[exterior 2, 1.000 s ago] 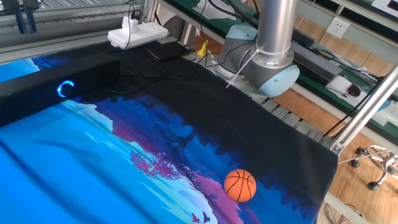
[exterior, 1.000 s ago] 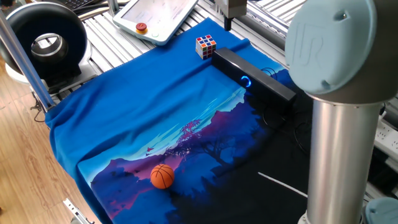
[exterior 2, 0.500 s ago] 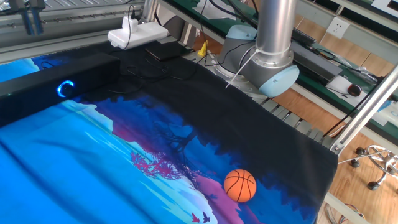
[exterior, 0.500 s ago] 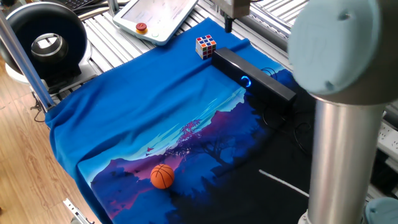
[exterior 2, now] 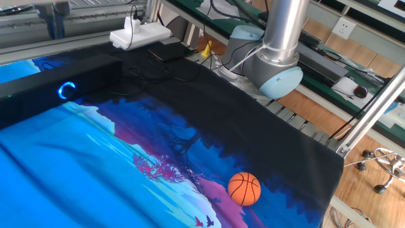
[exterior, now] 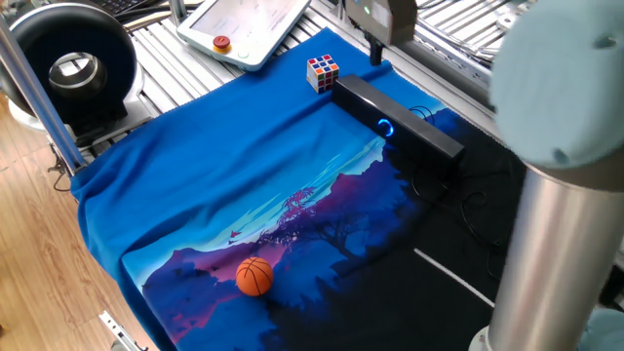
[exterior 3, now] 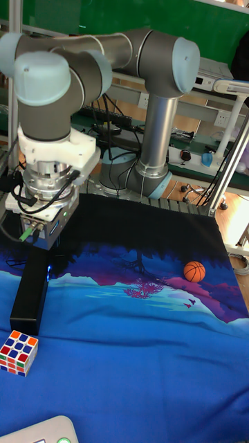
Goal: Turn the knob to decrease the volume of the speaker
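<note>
The speaker (exterior: 398, 117) is a long black bar lying on the blue cloth near its far edge. On its front face the knob (exterior: 385, 127) glows with a blue ring; the other fixed view shows that knob (exterior 2: 66, 90) on the speaker (exterior 2: 95, 66) too. My gripper (exterior: 375, 54) hangs above the speaker's middle, behind and above the knob, touching nothing. In the other fixed view my gripper (exterior 2: 57, 25) shows two fingers with a narrow gap and nothing between them.
A colourful puzzle cube (exterior: 323, 71) sits just beyond the speaker's end. An orange ball (exterior: 254, 276) lies near the cloth's front. A big black ring-shaped device (exterior: 68, 63) and a tablet with a red button (exterior: 222, 43) stand off the cloth. Cables (exterior 2: 152, 66) run behind the speaker.
My gripper has moved sideways over the speaker's back edge, closer to the knob, and the arm's elbow has swung with it. Speaker, cube and ball have not moved.
</note>
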Available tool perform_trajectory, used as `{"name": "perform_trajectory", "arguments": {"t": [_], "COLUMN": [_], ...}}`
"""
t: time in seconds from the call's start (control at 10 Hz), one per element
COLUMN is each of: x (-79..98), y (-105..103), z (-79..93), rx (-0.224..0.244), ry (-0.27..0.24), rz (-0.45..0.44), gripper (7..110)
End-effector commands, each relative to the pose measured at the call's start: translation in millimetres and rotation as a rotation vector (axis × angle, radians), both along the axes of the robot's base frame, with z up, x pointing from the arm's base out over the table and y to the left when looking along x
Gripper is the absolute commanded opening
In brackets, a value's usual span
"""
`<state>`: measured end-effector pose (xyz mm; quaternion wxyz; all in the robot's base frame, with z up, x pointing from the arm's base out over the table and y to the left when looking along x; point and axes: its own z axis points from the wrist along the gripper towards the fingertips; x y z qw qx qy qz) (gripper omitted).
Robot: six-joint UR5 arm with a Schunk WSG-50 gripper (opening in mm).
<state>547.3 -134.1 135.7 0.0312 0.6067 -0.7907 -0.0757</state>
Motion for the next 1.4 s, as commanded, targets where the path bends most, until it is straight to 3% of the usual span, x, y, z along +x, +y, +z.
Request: {"name": "perform_trajectory", "arguments": {"t": [0.0, 0.2, 0.4, 0.6, 0.9, 1.0, 1.1, 1.3], "x": [-5.3, 8.2, 28.3, 15.3, 8.7, -16.4, -25.1, -22.0], "y": [-6, 4, -7, -1, 2, -5, -11, -13], "z": [-39.3, -57.4, -65.0, -69.9, -68.3, -66.1, -64.5, -64.9], "rx": [0.008, 0.034, -0.048, -0.098, -0.102, -0.143, -0.180, -0.196], "ry": [-0.043, -0.056, -0.127, -0.125, -0.111, -0.009, 0.025, 0.012], "rz": [0.039, 0.053, 0.022, -0.060, -0.083, -0.148, -0.223, -0.292], "gripper": [7, 7, 7, 7, 7, 7, 7, 7]}}
